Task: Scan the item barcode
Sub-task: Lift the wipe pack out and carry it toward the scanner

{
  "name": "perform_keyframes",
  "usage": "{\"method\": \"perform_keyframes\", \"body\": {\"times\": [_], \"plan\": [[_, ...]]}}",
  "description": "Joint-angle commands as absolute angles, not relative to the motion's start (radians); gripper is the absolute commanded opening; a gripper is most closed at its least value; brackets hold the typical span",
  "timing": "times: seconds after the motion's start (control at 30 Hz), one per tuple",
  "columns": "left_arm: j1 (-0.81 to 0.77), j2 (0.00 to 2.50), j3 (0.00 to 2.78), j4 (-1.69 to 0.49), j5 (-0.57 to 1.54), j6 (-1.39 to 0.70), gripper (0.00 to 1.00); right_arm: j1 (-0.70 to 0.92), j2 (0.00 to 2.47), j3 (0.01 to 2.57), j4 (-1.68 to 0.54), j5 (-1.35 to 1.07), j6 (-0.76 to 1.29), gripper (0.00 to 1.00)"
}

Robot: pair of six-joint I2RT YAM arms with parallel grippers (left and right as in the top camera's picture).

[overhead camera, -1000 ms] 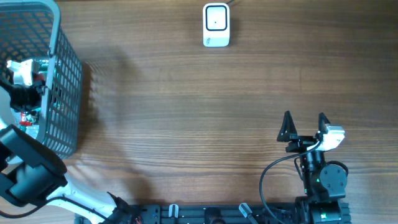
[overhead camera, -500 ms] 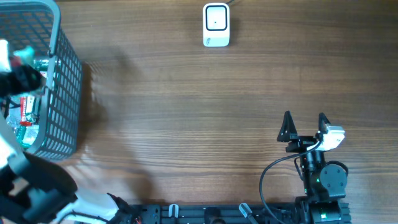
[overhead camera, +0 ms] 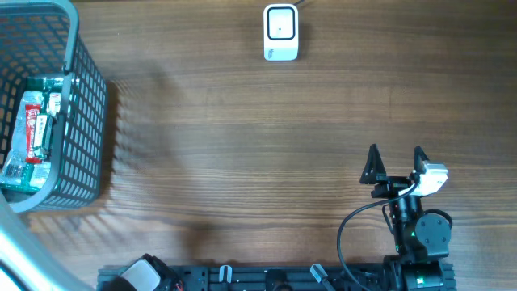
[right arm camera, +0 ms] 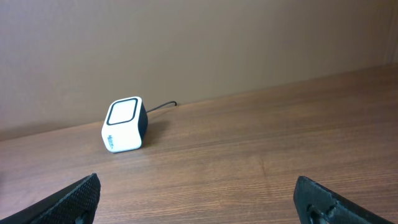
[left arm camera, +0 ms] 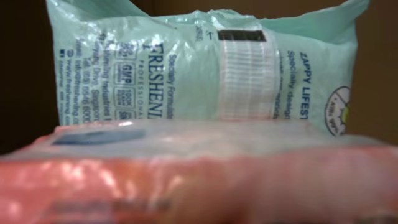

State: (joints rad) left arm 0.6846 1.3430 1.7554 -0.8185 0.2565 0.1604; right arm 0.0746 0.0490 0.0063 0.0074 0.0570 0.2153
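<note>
Nearest, at 5 o'clock, the right gripper (overhead camera: 396, 150) hangs over the wooden tabletop (overhead camera: 242, 162), spread wide and empty. At 9 o'clock the grey plastic mesh basket (overhead camera: 78, 56) holds a red-labelled packet (overhead camera: 34, 133). The left wrist view is filled by a pale green plastic packet (left arm camera: 205, 68) behind a blurred red one. The left gripper shows nowhere, so I cannot tell its grip. Farthest, at 12 o'clock, sits the white cube-shaped barcode scanner (overhead camera: 280, 32). The step looks like fetching an item – next, its barcode must face that scanner.

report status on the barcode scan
Right hand open, empty. Left hand out of sight, its camera close on a green wipes pack behind a red packet. Nothing at the scanner yet, path to it clear.
</note>
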Motion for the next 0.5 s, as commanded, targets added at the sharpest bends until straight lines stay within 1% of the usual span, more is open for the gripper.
{"method": "perform_keyframes", "body": {"times": [0.0,0.17,0.33,0.47], "plan": [[0.609,1.222,1.792,-0.823,0.273,0.03,0.57,0.071,0.049,0.006,0.013,0.068,0.21,1.0],[0.461,1.155,1.792,-0.908,0.271,-0.063,0.56,0.071,0.049,0.006,0.013,0.067,0.21,1.0],[0.286,1.152,1.792,-1.077,0.271,-0.141,0.54,0.071,0.049,0.006,0.013,0.067,0.21,1.0],[0.128,1.193,1.792,-1.223,0.263,-0.163,0.54,0.071,0.049,0.006,0.013,0.068,0.21,1.0]]}}
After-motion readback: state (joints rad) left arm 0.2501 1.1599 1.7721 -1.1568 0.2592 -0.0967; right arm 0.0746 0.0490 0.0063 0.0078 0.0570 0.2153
